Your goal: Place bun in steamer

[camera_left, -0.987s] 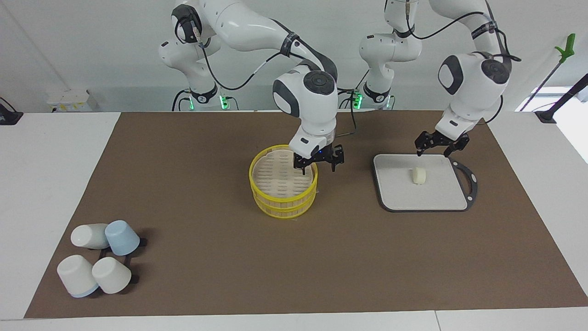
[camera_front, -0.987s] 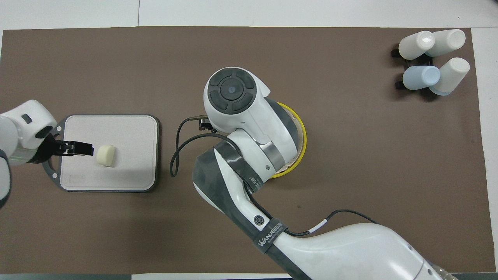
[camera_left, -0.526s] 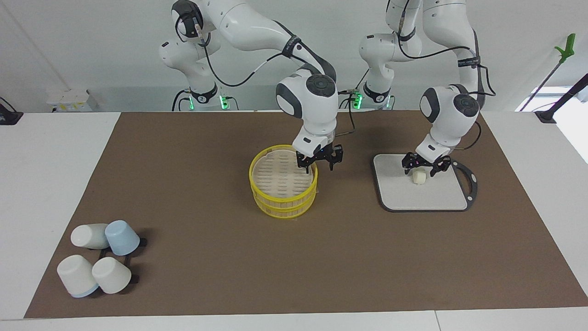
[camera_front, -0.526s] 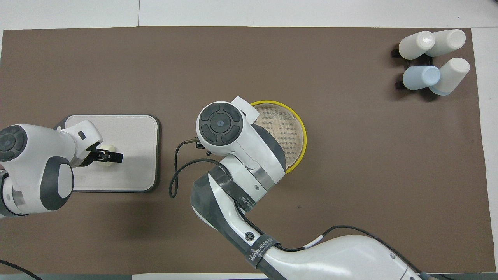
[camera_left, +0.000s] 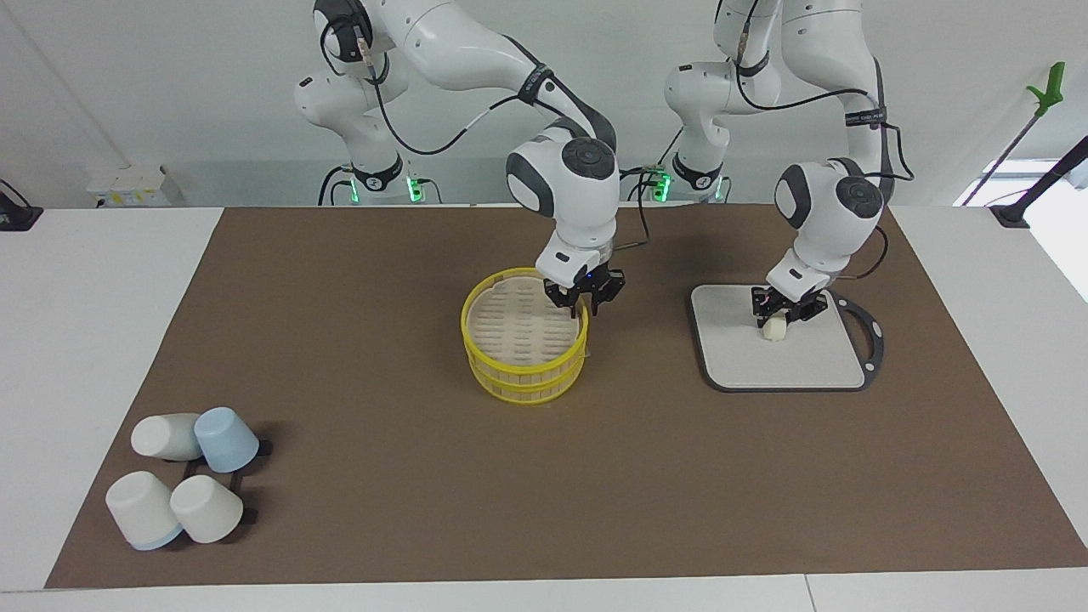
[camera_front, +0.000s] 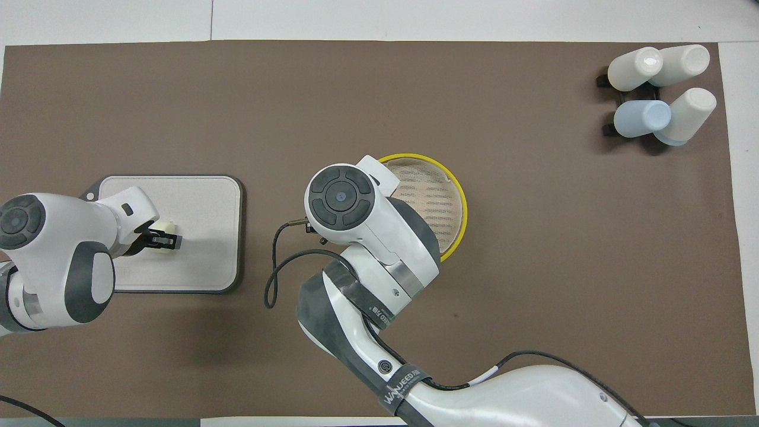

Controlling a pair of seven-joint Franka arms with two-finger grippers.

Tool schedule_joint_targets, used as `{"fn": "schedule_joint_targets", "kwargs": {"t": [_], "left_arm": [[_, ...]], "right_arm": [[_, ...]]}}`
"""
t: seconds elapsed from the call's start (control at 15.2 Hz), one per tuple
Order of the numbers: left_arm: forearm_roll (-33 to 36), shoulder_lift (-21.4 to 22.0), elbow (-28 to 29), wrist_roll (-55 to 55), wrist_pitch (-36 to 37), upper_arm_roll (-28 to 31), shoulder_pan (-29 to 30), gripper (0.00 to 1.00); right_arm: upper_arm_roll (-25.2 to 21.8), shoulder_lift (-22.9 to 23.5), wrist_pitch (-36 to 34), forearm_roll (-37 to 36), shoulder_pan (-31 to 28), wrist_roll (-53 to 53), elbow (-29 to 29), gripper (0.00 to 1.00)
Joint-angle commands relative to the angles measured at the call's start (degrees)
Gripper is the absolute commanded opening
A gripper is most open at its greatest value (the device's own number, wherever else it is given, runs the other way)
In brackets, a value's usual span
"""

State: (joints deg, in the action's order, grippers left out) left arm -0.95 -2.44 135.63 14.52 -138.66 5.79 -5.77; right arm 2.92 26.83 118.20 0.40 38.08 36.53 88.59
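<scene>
My left gripper [camera_left: 780, 315] down on grey board [camera_left: 731, 340], fingers clamped on bun [camera_left: 773, 329], bun resting on board. My right gripper [camera_left: 584, 299] at steamer [camera_left: 523, 344] rim, on side nearer robots; fingers closing on lid edge. Steamer mid-surface, lid on. Four cups [camera_left: 183, 484] clustered toward right arm's end.

I see a brown mat [camera_left: 382, 510] covering most of the white table [camera_left: 93, 323]. A grey-rimmed board [camera_left: 790, 370] lies on the mat toward the left arm's end. At the right arm's end, farthest from the robots, four cups rest tipped on a black rack [camera_left: 246, 484]: three white cups [camera_left: 140, 508] and one blue cup [camera_left: 226, 439], clustered and touching.
</scene>
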Motion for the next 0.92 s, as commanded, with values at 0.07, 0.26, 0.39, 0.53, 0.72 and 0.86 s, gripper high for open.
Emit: {"fn": "schedule_joint_targets", "kwargs": {"t": [0.07,0.26,0.39,0.53,0.72,0.86], "left_arm": [[-0.1,-0.2,-5.5,-0.1,7.1,0.5,-0.6,0.18],[-0.5,-1.4,-21.8,-1.2,26.7,0.5,-0.6,0.18],[-0.6,-1.3,-30.2,-4.6,35.6,0.2,-0.6,0.18],[-1.7,-1.3,-37.0,-7.6,41.7,-0.1,-0.7,0.19],[-2.8,-2.0,-43.0,-15.6,45.6,-1.2,-3.8,0.19],[-2.8,-2.7,-42.9,-28.3,41.6,-1.7,-10.5,0.19]], "right_arm": [[0.0,-1.6,1.1,-0.7,-0.2,-1.4,2.2,0.00],[-0.2,-1.5,-0.6,-1.0,-0.6,-1.4,0.9,0.00],[-0.3,-0.5,-7.9,-3.0,-1.2,-1.5,-5.5,0.00],[-0.5,0.0,-16.3,-3.7,-4.0,-4.2,-9.5,0.00],[-0.5,-2.6,-23.3,-3.5,-10.5,-14.7,-10.9,0.00],[-0.5,-3.8,-27.0,-3.3,-15.5,-21.9,-10.7,0.00]]}}
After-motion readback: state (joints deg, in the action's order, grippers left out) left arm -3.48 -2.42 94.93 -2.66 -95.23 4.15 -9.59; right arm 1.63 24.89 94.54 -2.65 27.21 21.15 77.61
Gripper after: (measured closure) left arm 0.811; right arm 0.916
